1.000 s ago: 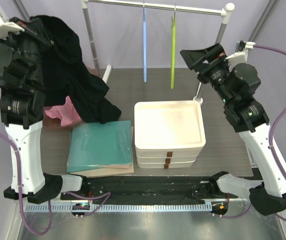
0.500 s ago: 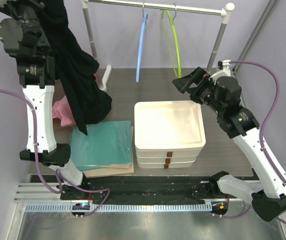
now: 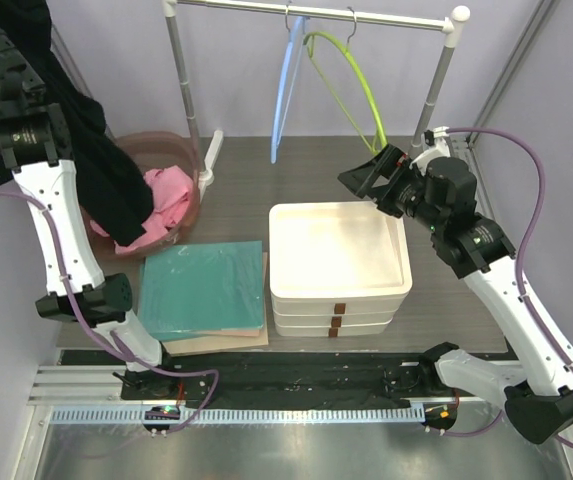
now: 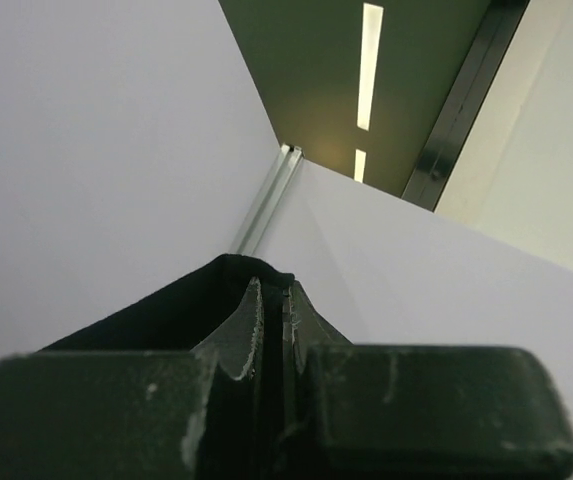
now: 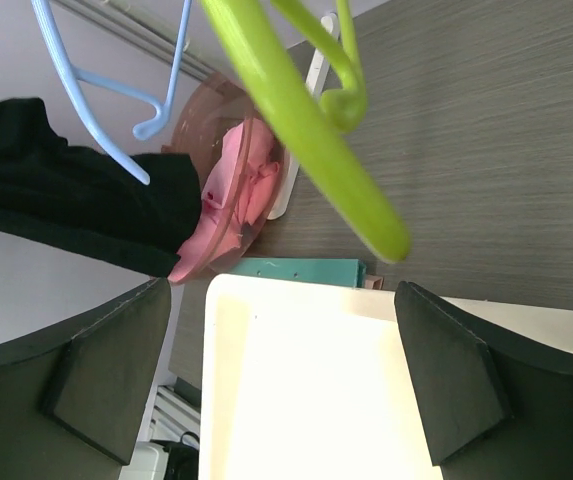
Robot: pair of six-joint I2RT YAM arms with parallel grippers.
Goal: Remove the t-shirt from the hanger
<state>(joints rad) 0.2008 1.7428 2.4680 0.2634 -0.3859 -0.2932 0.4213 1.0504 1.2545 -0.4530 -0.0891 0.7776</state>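
Observation:
The black t-shirt hangs from my left gripper from high at the upper left, trailing down to the pink basket. My left gripper points up at the ceiling, shut on a fold of that black cloth. A green hanger and a blue hanger hang bare on the rail, both swung askew. My right gripper stands wide open with nothing in it, just below the green hanger and over the white tray. The t-shirt also shows at the left of the right wrist view.
A translucent pink basket with pink cloth sits at the left rear by the rack post. A teal board lies on a tan one in front. A stack of white trays fills the centre right.
My left arm rose up and to the left, lifting the black t-shirt off the table and uncovering the pink basket. My right arm dropped lower toward the tray. Both hangers swung round.

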